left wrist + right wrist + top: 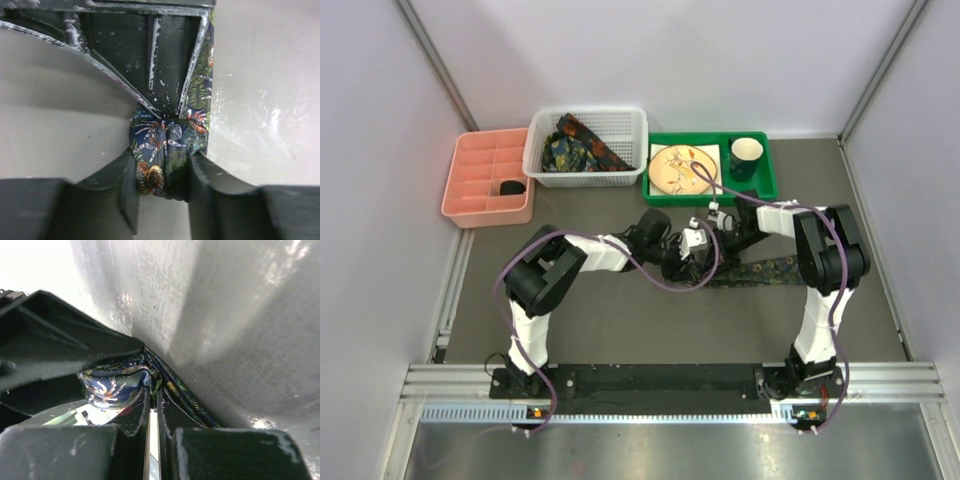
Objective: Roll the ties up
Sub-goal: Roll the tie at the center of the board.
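**Both grippers on one tie's rolled end**

The left gripper grasps a small rolled bunch of the tie, and the fabric touches both its fingers. Directly ahead of it is the right gripper, clenched. A fold of the same tie seems pinched between its fingers, though the close view is murky. The roll bulges to one side of those fingers, and the loose length runs off the other side, flat on the table. More ties lie in a basket well beyond both grippers.
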